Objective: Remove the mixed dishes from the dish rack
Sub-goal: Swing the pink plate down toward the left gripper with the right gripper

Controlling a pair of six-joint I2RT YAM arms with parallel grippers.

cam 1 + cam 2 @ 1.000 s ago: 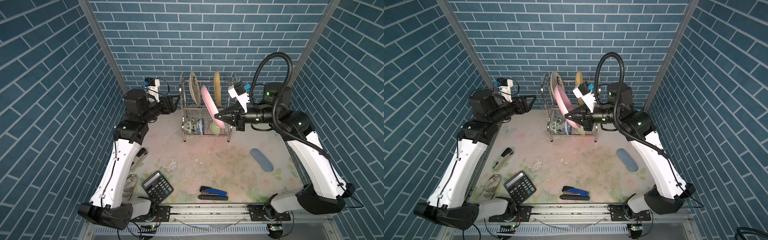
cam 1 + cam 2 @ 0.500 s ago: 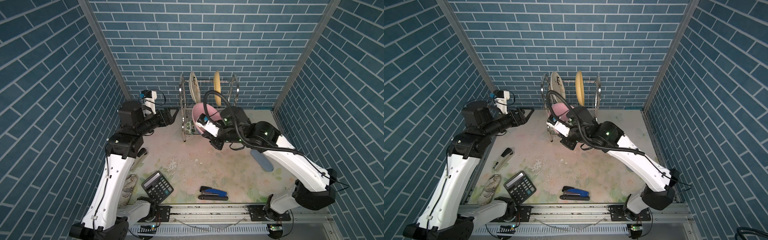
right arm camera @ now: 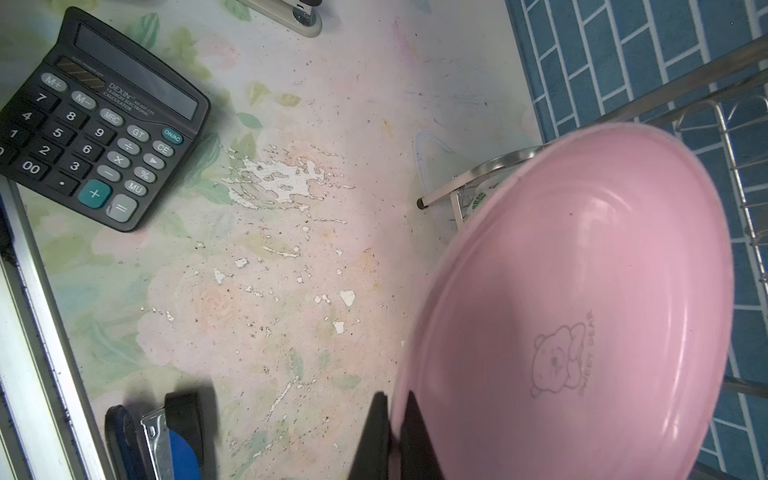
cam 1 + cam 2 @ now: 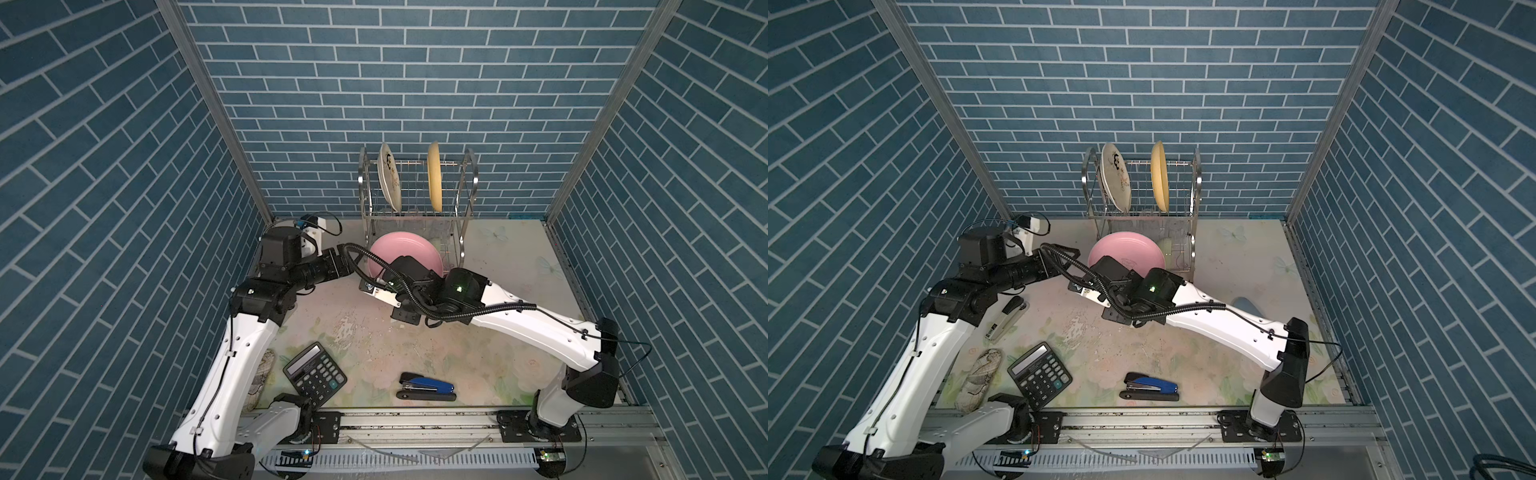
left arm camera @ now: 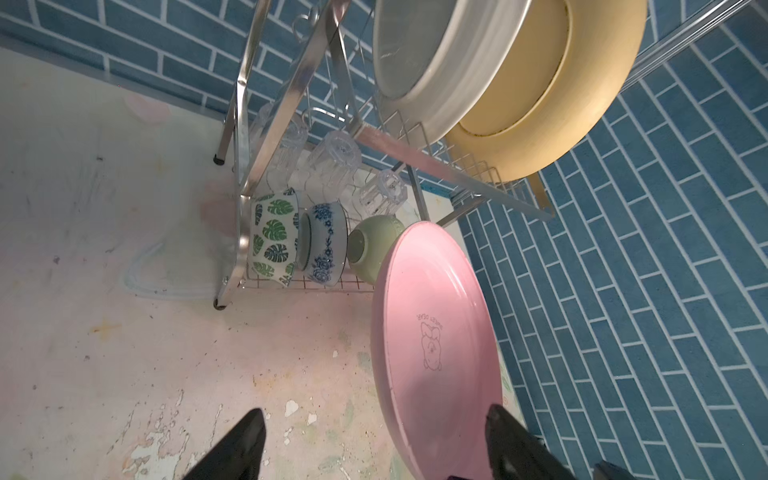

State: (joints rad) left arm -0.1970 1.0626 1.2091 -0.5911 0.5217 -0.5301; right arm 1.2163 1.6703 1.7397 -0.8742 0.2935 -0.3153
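Observation:
My right gripper (image 3: 395, 395) is shut on the rim of the pink plate (image 4: 405, 253), holding it tilted low in front of the dish rack (image 4: 467, 183). My left gripper (image 5: 374, 411) is open, and the pink plate's (image 5: 436, 345) near edge lies just beyond its fingertips. On the rack's top tier stand a cream floral plate (image 4: 389, 176) and a yellow plate (image 4: 434, 175). On the lower tier are a green-leaf bowl (image 5: 274, 237), a blue-patterned bowl (image 5: 326, 245) and a pale green bowl (image 5: 370, 245). Clear tumblers (image 5: 332, 160) sit just above them.
A black calculator (image 4: 314, 374) and a blue stapler (image 4: 426, 386) lie near the front edge. A beige stapler (image 4: 1007, 318) and a patterned pouch (image 4: 978, 378) lie at the left. A grey-blue oblong (image 4: 1246, 305) shows behind the right arm. Brick walls close in three sides.
The right arm has carried the pink plate out of the rack's top tier, down and leftward in front of the rack. The left gripper has opened wider and come up to the plate.

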